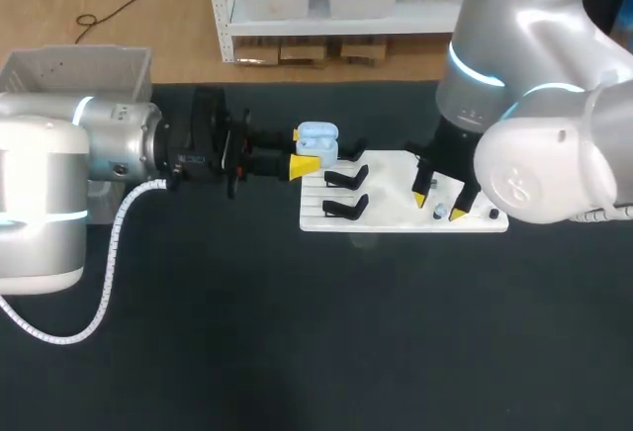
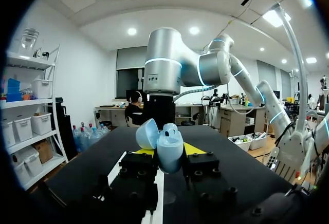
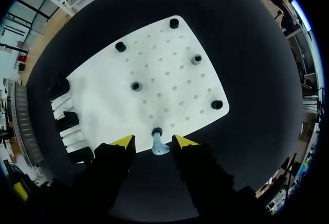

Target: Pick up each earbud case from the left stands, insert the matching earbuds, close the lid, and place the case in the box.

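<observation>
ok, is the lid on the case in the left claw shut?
No, the earbud case in the left claw has its lid swung open.

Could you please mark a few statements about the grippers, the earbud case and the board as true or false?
1. The left gripper grips a light blue plastic earbud case with its lid open. True.
2. The right gripper is shut on the small pale earbud. False: its fingers stand open on either side of it.
3. The earbud stands at the edge of the white perforated board. True.
4. Another case rests on the black stands. False: the stands hold nothing.
</observation>
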`<state>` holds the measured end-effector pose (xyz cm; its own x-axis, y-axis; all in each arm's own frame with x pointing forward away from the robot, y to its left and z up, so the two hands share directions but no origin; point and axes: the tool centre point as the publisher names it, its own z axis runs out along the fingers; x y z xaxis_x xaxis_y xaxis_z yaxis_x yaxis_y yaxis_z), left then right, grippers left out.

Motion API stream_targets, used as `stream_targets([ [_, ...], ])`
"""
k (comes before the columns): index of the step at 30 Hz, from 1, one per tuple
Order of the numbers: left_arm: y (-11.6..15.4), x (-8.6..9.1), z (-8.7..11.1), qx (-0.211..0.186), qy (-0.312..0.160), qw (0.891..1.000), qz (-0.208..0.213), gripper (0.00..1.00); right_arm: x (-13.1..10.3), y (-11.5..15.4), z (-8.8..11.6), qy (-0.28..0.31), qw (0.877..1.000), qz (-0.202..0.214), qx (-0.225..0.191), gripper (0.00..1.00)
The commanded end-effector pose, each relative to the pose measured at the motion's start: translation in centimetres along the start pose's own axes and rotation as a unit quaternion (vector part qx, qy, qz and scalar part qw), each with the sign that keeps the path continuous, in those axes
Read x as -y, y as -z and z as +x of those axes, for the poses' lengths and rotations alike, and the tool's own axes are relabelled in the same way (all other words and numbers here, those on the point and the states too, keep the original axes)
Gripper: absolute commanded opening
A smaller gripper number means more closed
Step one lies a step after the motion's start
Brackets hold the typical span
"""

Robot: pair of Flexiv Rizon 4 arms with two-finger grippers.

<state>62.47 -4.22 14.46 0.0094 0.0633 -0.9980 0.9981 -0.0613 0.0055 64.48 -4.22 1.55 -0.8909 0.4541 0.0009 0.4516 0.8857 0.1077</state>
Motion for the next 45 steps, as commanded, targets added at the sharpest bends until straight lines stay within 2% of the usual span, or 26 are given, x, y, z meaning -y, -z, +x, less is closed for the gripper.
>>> stream_targets([
  [1, 0.01, 0.13, 0.02, 0.0, -0.001, 1.0, -0.002, 0.0, 0.08, 0.03, -0.03, -0.005, 1.0, 0.0, 0.002, 0.45],
  [4, 0.01, 0.13, 0.02, 0.0, -0.001, 1.0, -0.002, 0.0, 0.15, 0.04, -0.02, -0.008, 1.0, 0.0, 0.001, 0.41],
  [13, 0.01, 0.13, 0.02, 0.0, -0.001, 1.0, -0.002, 0.0, 0.69, 0.05, 0.09, -0.018, 1.0, 0.001, -0.003, 0.43],
  [24, 0.01, 0.13, 0.02, 0.0, -0.001, 1.0, -0.002, 0.0, 0.83, -0.07, 0.15, -0.019, 1.0, -0.003, -0.007, 0.39],
  [27, 0.01, 0.13, 0.02, 0.0, -0.001, 1.0, -0.002, 0.0, 0.77, -0.2, 0.18, -0.017, 1.0, -0.003, -0.009, 0.32],
  [37, 0.01, 0.13, 0.02, 0.0, -0.001, 1.0, -0.002, 0.0, 0.63, -0.21, 0.21, -0.014, 1.0, -0.004, -0.011, 0.3],
  [38, 0.01, 0.13, 0.02, 0.0, -0.001, 1.0, -0.002, 0.0, 0.63, -0.21, 0.21, -0.014, 1.0, -0.004, -0.011, 0.26],
  [39, 0.01, 0.13, 0.02, 0.0, -0.001, 1.0, -0.002, 0.0, 0.62, -0.2, 0.24, -0.014, 1.0, -0.003, -0.011, 0.14],
  [40, 0.01, 0.13, 0.02, 0.0, -0.001, 1.0, -0.002, 0.0, 0.61, -0.18, 0.26, -0.014, 1.0, -0.003, -0.011, 0.08],
  [43, 0.01, 0.13, 0.02, 0.0, -0.001, 1.0, -0.002, 0.0, 0.62, -0.15, 0.27, -0.014, 1.0, -0.002, -0.011, 0.0],
  [45, 0.01, 0.13, 0.02, 0.0, -0.001, 1.0, -0.002, 0.0, 0.66, -0.13, 0.29, -0.015, 1.0, -0.001, -0.012, 0.0],
])
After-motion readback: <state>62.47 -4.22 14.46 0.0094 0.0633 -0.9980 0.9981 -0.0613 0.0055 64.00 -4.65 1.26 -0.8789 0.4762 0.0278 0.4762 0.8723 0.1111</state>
